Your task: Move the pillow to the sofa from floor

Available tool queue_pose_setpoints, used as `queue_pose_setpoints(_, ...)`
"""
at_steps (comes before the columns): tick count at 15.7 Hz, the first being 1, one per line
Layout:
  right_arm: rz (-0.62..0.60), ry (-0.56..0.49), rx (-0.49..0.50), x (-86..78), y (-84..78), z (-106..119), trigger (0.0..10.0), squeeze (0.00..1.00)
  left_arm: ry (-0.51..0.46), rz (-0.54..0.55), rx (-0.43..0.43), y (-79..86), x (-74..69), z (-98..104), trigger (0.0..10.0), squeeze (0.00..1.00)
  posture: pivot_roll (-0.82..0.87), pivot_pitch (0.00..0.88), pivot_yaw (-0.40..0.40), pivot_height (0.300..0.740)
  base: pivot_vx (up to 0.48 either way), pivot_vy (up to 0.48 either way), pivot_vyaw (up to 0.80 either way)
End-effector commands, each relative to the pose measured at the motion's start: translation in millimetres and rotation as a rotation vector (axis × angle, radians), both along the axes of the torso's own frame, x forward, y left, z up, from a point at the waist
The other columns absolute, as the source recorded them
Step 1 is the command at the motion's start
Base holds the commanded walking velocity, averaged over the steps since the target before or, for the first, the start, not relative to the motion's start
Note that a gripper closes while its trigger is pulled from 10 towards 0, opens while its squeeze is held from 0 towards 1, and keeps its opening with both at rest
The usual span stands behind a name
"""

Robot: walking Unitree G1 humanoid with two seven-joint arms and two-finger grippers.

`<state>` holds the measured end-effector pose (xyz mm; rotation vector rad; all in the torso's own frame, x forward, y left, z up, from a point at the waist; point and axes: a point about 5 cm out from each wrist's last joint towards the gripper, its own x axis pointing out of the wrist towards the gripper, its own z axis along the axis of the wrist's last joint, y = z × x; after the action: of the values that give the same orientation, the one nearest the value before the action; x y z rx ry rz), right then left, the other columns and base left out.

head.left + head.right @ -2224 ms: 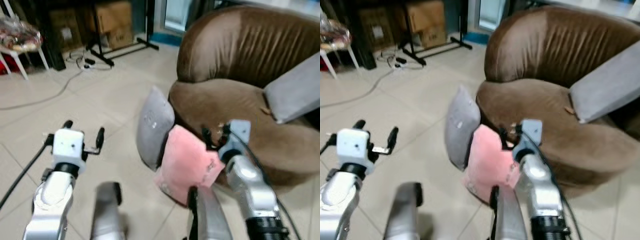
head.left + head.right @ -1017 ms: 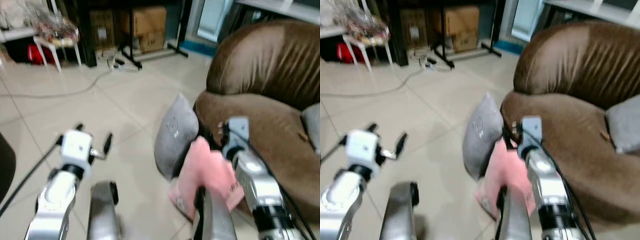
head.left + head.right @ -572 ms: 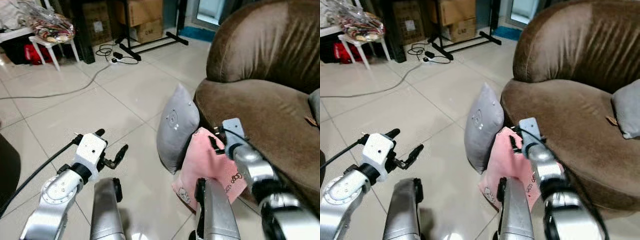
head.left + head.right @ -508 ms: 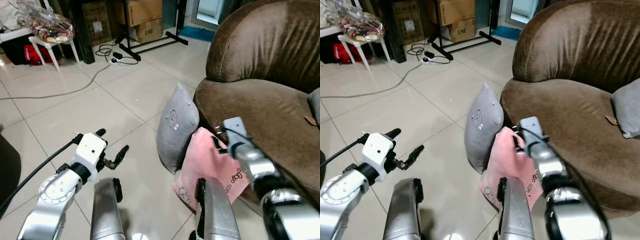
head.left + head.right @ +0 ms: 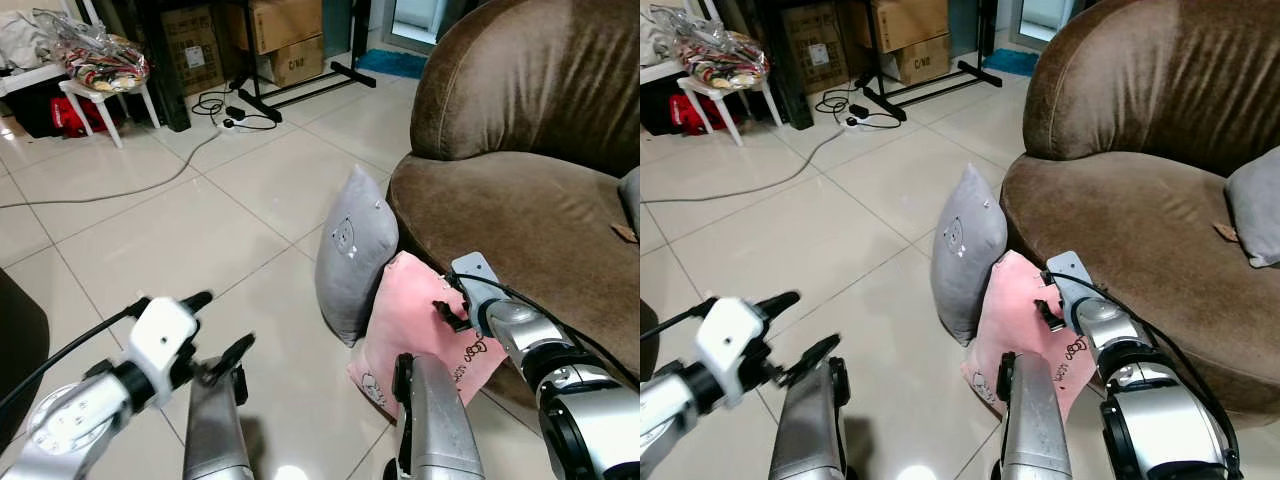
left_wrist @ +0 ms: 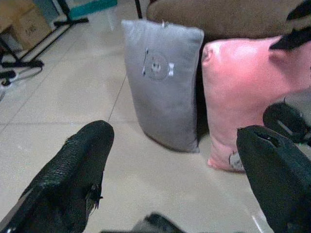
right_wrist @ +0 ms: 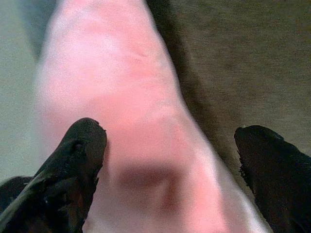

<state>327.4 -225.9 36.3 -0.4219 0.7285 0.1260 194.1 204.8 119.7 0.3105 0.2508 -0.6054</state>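
Pale glossy floor tiles [image 5: 150, 230] are filling the left and middle of the frame, catching soft reflections of the room light. A grey cable [image 5: 110, 190] is trailing across them towards a power strip [image 5: 232, 121] at the upper middle. Cardboard boxes [image 5: 275, 22] are sitting along the top edge behind a black stand [image 5: 300, 85]. A white stool [image 5: 100, 95] is standing at the upper left, carrying a plastic-wrapped bundle [image 5: 100, 62].

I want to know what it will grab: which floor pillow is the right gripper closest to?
The pink pillow. The open right gripper is at its top edge, unlike the grey pillow standing beside it.
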Motion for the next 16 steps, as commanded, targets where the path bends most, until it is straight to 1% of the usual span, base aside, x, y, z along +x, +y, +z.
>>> queue_pose_setpoints(1, 0.004, -0.056, -0.036, 9.2, 6.0, 9.1, 10.0, 1.0, -0.012, -0.002, 0.016, 3.5, -1.3, 8.0, 10.0, 0.8, 0.05, 0.023, 0.005, 0.462, 0.0, 0.0, 0.0)
queue_pose_setpoints(2, 0.002, -0.061, -0.044, 9.6, 6.9, 9.2, 10.0, 1.0, -0.01, 0.001, 0.018, 4.8, -2.8, 9.8, 10.0, 0.8, 0.06, 0.027, 0.005, 0.462, 0.0, 0.0, 0.0)
queue_pose_setpoints(3, 0.013, -0.053, -0.085, 9.4, 8.8, 8.0, 10.0, 1.0, -0.004, 0.007, 0.032, 8.8, -6.3, 13.0, 10.0, 0.79, 0.07, 0.05, 0.002, 0.462, 0.0, 0.0, 0.0)
queue_pose_setpoints(4, 0.037, -0.018, -0.127, 6.9, 11.1, 3.8, 10.0, 0.61, 0.013, -0.003, 0.048, 11.5, -10.2, 13.4, 10.0, 0.8, 0.08, 0.058, -0.001, 0.462, 0.0, 0.0, 0.0)
queue_pose_setpoints(5, 0.062, 0.022, -0.138, 3.7, 12.6, -0.5, 10.0, 0.0, 0.022, -0.012, 0.051, 11.8, -12.6, 14.0, 10.0, 0.79, 0.09, 0.069, -0.005, 0.462, 0.0, 0.0, 0.0)
queue_pose_setpoints(6, 0.113, 0.11, -0.15, -4.3, 15.3, -10.4, 10.0, 0.0, 0.038, -0.023, 0.048, 11.4, -17.0, 15.7, 10.0, 0.79, 0.1, 0.078, -0.006, 0.462, 0.0, 0.0, 0.0)
queue_pose_setpoints(7, 0.115, 0.122, -0.154, -5.9, 15.4, -12.2, 10.0, 0.0, 0.043, -0.026, 0.048, 11.1, -18.2, 15.9, 10.0, 0.79, 0.11, 0.083, -0.009, 0.462, 0.0, 0.0, 0.0)
queue_pose_setpoints(8, 0.079, 0.093, -0.186, -5.9, 12.8, -12.3, 10.0, 0.0, 0.062, -0.039, 0.054, 9.9, -24.3, 16.4, 10.0, 0.79, 0.12, 0.094, -0.01, 0.462, 0.0, 0.0, 0.0)
queue_pose_setpoints(10, 0.018, 0.02, -0.235, -2.5, 9.5, -8.0, 10.0, 0.0, 0.067, -0.029, 0.066, 11.5, -28.5, 17.8, 10.0, 0.79, 0.14, 0.105, -0.009, 0.462, 0.0, 0.0, 0.0)
queue_pose_setpoints(12, 0.003, -0.011, -0.281, -1.2, 9.5, -6.5, 10.0, 0.0, 0.073, -0.023, 0.075, 14.3, -31.6, 20.3, 10.0, 0.79, 0.15, 0.118, -0.008, 0.462, 0.0, 0.0, 0.0)
queue_pose_setpoints(13, 0.004, -0.009, -0.307, -3.1, 9.4, -8.6, 10.0, 0.0, 0.075, -0.022, 0.081, 15.4, -33.5, 21.9, 10.0, 0.79, 0.16, 0.125, -0.009, 0.462, 0.0, 0.0, 0.0)
queue_pose_setpoints(14, 0.02, 0.014, -0.314, -6.1, 10.3, -12.4, 10.0, 0.0, 0.077, -0.023, 0.083, 15.6, -34.4, 22.6, 10.0, 0.79, 0.16, 0.127, -0.007, 0.462, 0.0, 0.0, 0.0)
queue_pose_setpoints(15, 0.051, 0.063, -0.305, -12.2, 13.8, -20.2, 10.0, 0.0, 0.083, -0.025, 0.086, 16.0, -35.6, 22.9, 10.0, 0.79, 0.16, 0.129, -0.008, 0.462, 0.0, 0.0, 0.0)
queue_pose_setpoints(16, 0.096, 0.129, -0.273, -20.0, 20.2, -30.0, 10.0, 0.0, 0.09, -0.029, 0.091, 16.2, -37.5, 23.2, 10.0, 0.79, 0.17, 0.13, -0.008, 0.462, 0.0, 0.0, 0.0)
